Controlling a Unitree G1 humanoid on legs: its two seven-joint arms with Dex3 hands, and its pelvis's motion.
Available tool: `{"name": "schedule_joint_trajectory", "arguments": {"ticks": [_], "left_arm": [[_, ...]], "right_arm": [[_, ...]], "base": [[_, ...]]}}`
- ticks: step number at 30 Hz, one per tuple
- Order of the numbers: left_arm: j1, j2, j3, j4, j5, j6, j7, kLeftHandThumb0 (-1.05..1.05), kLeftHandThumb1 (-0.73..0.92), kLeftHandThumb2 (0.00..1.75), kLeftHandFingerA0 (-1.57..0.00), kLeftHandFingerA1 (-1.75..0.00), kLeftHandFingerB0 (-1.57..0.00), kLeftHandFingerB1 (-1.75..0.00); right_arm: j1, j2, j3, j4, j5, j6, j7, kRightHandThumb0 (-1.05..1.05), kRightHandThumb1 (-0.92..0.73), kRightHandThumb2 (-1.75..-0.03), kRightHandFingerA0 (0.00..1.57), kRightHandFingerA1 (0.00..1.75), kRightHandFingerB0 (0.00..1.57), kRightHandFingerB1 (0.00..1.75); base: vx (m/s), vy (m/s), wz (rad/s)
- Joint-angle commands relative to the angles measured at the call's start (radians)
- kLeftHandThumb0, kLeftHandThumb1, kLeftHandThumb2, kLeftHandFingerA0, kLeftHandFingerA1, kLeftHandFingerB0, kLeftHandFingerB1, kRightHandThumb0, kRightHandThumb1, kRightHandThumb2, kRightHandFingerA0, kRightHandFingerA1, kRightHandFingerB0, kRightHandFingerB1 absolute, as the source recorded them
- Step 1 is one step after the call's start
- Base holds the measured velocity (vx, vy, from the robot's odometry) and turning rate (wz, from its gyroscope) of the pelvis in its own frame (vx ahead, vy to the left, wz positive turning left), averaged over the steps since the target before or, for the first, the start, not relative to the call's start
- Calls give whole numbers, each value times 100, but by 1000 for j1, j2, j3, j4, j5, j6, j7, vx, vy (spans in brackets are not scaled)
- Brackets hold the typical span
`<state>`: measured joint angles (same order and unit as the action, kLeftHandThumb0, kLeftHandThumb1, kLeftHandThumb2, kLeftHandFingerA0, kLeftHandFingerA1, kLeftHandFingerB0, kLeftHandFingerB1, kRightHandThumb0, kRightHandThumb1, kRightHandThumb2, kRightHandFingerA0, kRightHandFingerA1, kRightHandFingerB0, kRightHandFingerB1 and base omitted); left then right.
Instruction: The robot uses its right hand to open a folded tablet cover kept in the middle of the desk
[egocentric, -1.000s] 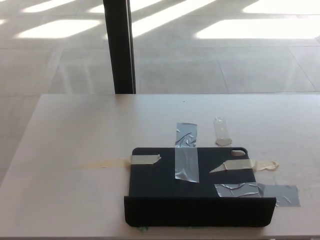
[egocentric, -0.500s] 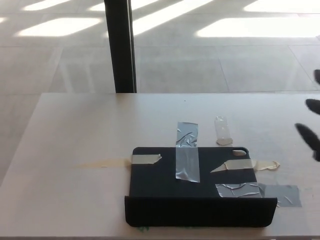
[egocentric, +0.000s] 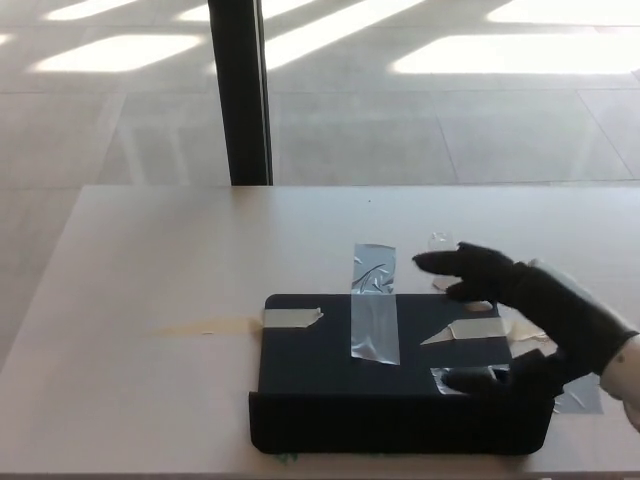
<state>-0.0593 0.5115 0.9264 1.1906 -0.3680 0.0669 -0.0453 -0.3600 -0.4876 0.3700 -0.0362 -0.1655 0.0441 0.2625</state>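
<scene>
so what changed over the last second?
The right hand came in from the right edge and now hovers open over the right end of the tablet cover, holding nothing. The cover, tape strips and desk are unchanged.

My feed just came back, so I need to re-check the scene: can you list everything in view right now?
Black folded tablet cover: one, black, near middle of the desk, taped down.
Grey duct tape strips: two seen, grey, one across the cover's far edge, one at its right side, partly hidden by the hand.
Beige masking tape pieces: about three, beige, across the cover's left and right edges and onto the desk.
Pale wooden desk: one, light, fills the lower picture.
Dark vertical pillar: one, black, behind the desk.
Tiled floor: grey, sunlit, beyond the desk.
Right hand: one, black, fingers spread over the cover's right end.
</scene>
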Motion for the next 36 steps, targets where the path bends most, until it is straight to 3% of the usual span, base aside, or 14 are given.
{"name": "schedule_joint_trajectory", "arguments": {"ticks": [1, 6, 9, 12, 15, 16, 17, 22, 24, 25, 26, 27, 32, 36], "left_arm": [[5, 63, 3, 19, -55, 24, 2, -55, 29, 80, -73, -84, -64, -75], [0, 72, -1, 14, -56, 36, 2, -51, 30, 81, -76, -86, -62, -75], [-2, 75, -6, 14, -53, 37, -1, -53, 30, 80, -76, -85, -61, -74], [-3, 78, -4, 13, -56, 42, 4, -51, 29, 80, -77, -86, -62, -75], [3, 77, -9, 11, -51, 36, -9, -52, 30, 80, -75, -85, -62, -75], [3, 76, -9, 10, -51, 36, -2, -51, 30, 80, -75, -85, -64, -75], [3, 76, -8, 10, -52, 37, -5, -51, 30, 81, -74, -85, -61, -75], [6, 74, -12, 14, -48, 31, 0, -51, 30, 80, -77, -86, -64, -75], [11, 74, -15, 8, -48, 30, -11, -53, 30, 81, -76, -86, -63, -75], [12, 75, -18, 9, -46, 30, -12, -53, 30, 80, -78, -86, -63, -75], [12, 76, -19, 10, -46, 30, -11, -53, 30, 80, -78, -86, -63, -75], [11, 76, -20, 11, -46, 29, -10, -51, 30, 81, -79, -86, -65, -76], [13, 83, -22, 12, -50, 25, -11, -52, 30, 81, -78, -86, -63, -76], [17, 85, -22, 17, -53, 24, -14, -52, 30, 80, -77, -86, -65, -76]], "right_arm": [[-96, -91, 214, 26, -295, -13, 197, -91, -55, -58, 23, 41, 27, 29], [-131, -87, 345, 27, -434, 50, 252, -86, -54, -58, 21, 43, 27, 29], [-135, -67, 432, 53, -534, 72, 253, -92, -53, -57, 43, 48, 33, 31], [-120, -43, 504, 63, -612, 100, 248, -89, -53, -57, 38, 49, 29, 31], [-104, -30, 531, 60, -616, 131, 252, -88, -53, -58, 34, 50, 28, 32], [-88, -29, 539, 48, -621, 141, 247, -87, -42, -84, 29, 55, 24, 41], [-78, -26, 544, 44, -622, 148, 238, -88, -54, -57, 35, 52, 30, 32], [-42, -13, 561, 20, -628, 205, 245, -87, -56, -59, 32, 53, 26, 32], [-2, -15, 549, -1, -616, 233, 221, -85, -55, -58, 44, 60, 28, 33], [18, -22, 542, -18, -609, 238, 214, -82, -44, -85, 31, 60, 22, 43], [24, -24, 540, -24, -608, 239, 214, -82, -44, -85, 31, 60, 22, 43], [40, -31, 532, -45, -607, 244, 210, -82, -59, -58, 32, 51, 26, 33], [194, -59, 448, -222, -565, 302, 178, -80, -58, -59, 20, 45, 24, 32], [363, -85, 381, -404, -546, 335, 154, -75, -59, -58, 26, 43, 27, 33]], "base": [[0, 0, 0], [0, 0, 0], [0, 0, 0], [0, 0, 0], [0, 0, 0], [0, 0, 0], [0, 0, 0], [0, 0, 0], [0, 0, 0], [0, 0, 0], [0, 0, 0], [0, 0, 0], [0, 0, 0], [0, 0, 0]]}}
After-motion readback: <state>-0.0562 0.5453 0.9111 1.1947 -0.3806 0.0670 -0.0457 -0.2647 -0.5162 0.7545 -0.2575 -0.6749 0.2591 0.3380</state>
